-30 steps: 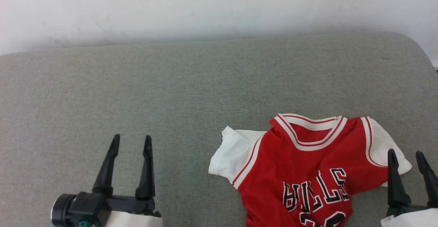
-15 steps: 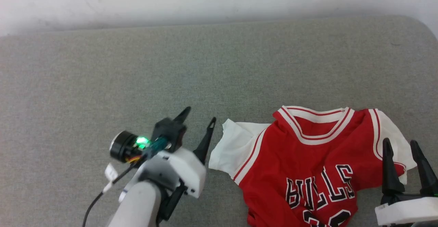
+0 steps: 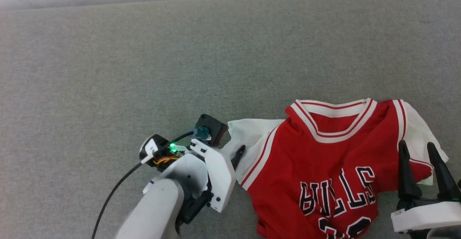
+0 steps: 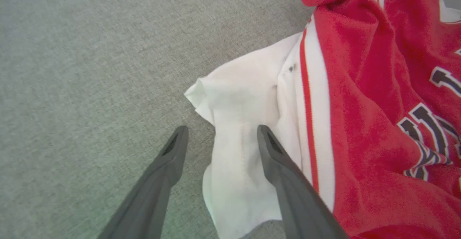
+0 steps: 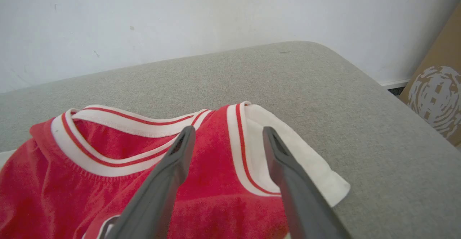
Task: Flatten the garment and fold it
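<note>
Two spread claws, nothing pinched. Swung left gripper [image 4: 221, 131] in from lower left, now astride white sleeve [image 4: 245, 88] of garment [image 3: 317, 159], rumpled at lower right on grey cushion [image 3: 144, 70]; right gripper [image 3: 416, 145] poised over opposite sleeve. Flattening seemingly ready to begin.

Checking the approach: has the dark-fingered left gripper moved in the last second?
Yes. The left gripper moved right to the white sleeve of the red basketball shirt; its open fingers now straddle its edge.

White arm [image 3: 158, 210], blk fingers [image 3: 405, 177], green LED [image 3: 173, 146]
</note>
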